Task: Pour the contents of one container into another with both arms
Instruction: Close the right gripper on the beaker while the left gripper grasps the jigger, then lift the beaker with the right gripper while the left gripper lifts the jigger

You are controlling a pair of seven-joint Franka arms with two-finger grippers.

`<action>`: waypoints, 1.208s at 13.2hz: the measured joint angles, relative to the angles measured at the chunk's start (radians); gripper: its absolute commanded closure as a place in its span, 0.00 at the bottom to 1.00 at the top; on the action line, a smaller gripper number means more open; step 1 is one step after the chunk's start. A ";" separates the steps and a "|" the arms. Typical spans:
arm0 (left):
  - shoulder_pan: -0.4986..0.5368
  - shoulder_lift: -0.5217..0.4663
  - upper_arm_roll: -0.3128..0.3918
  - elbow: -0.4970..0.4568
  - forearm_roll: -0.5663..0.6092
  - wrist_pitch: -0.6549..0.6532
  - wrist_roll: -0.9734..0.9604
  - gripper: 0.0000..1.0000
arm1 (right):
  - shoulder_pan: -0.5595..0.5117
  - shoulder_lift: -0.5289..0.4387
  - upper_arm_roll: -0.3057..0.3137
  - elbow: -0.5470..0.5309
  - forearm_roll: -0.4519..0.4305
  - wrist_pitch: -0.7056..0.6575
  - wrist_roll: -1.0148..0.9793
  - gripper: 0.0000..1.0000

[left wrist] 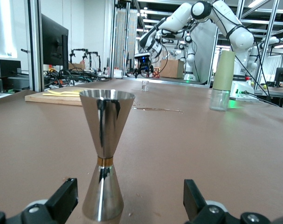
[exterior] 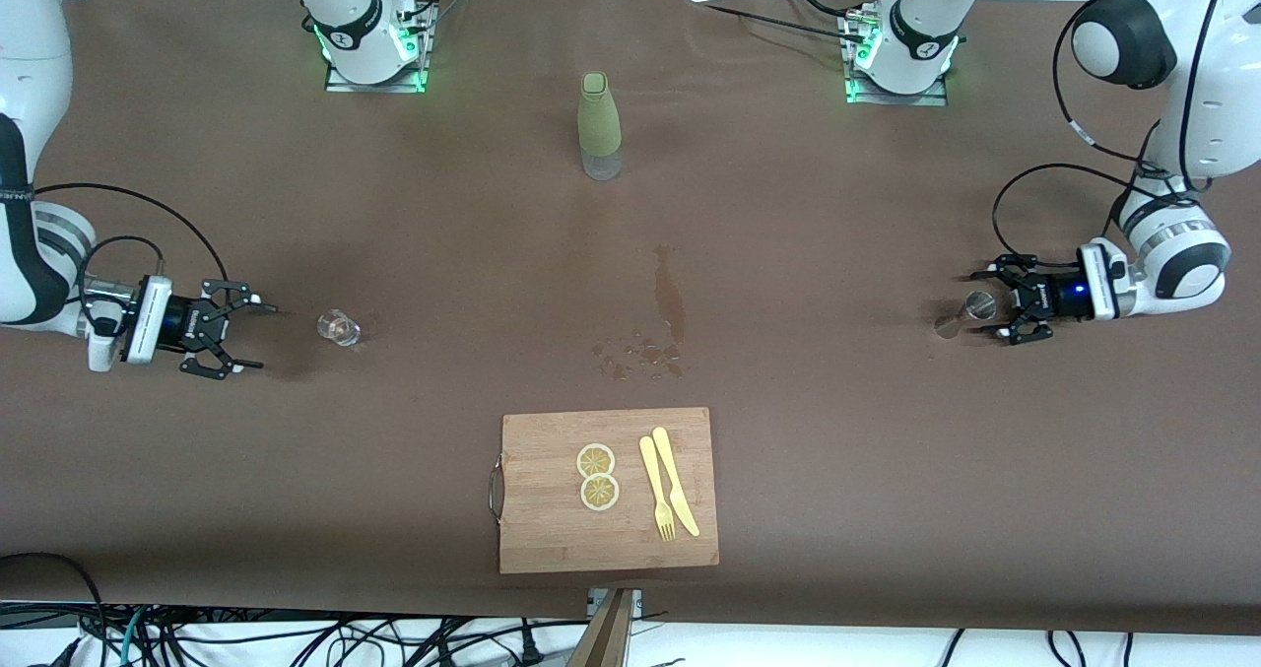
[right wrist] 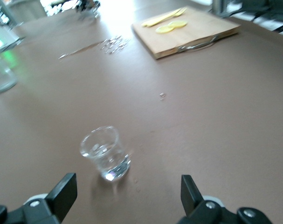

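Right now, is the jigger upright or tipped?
Upright: the jigger stands on its base on the table, between the open left hand's fingers.

Glossy metal jigger (left wrist: 105, 154), clear glass cup (right wrist: 105, 152), wooden board (exterior: 608, 490).

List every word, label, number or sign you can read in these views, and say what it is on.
No text can be read.
Right arm: small print on its black band, too small to read.
Arm bases: a round mark on each black band, too small to read.
Jigger, glass, bottle, cutting board: no lettering shows.
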 measured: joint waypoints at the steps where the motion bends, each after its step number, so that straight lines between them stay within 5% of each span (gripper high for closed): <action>1: -0.004 0.008 -0.009 0.001 -0.009 0.000 0.003 0.00 | 0.002 0.003 0.001 -0.042 0.067 0.017 -0.052 0.02; 5: -0.007 0.011 -0.030 0.014 -0.024 -0.002 0.004 0.00 | 0.008 0.004 0.006 -0.170 0.172 0.035 -0.171 0.02; 12: -0.007 0.011 -0.038 0.034 -0.024 -0.018 0.006 0.00 | 0.061 0.001 0.009 -0.216 0.187 0.053 -0.222 0.02; 16: -0.008 0.011 -0.047 0.034 -0.024 -0.019 0.006 0.06 | 0.101 0.001 0.012 -0.224 0.291 0.082 -0.325 0.03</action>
